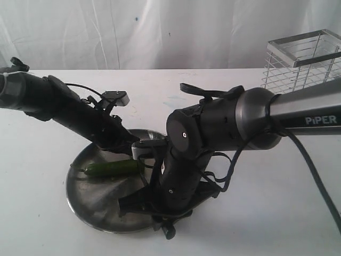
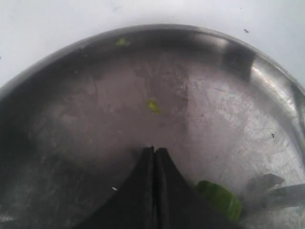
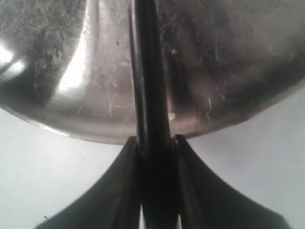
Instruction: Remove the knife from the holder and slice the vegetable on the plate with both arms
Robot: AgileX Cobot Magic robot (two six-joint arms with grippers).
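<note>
Outwardly, in the exterior view, "PiPER" (image 1: 321,120) is read in white on the right arm's grey tube. Both arms are bent over the plate (image 1: 90,200) on the white worktop (image 1: 37,213), where the vegetable (image 1: 112,168) lies; the holder (image 1: 303,61) stands well apart at the back. In the left wrist view, the left pincer (image 2: 155,151) is seen pressed together over the plate, a green piece (image 2: 220,199) beside it. In the right wrist view, the right pincer (image 3: 153,141) is clamped on the knife (image 3: 147,71), held over the plate's rim.

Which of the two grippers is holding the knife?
The right gripper: the knife sits clamped between its fingers. The left gripper is shut on nothing.
</note>
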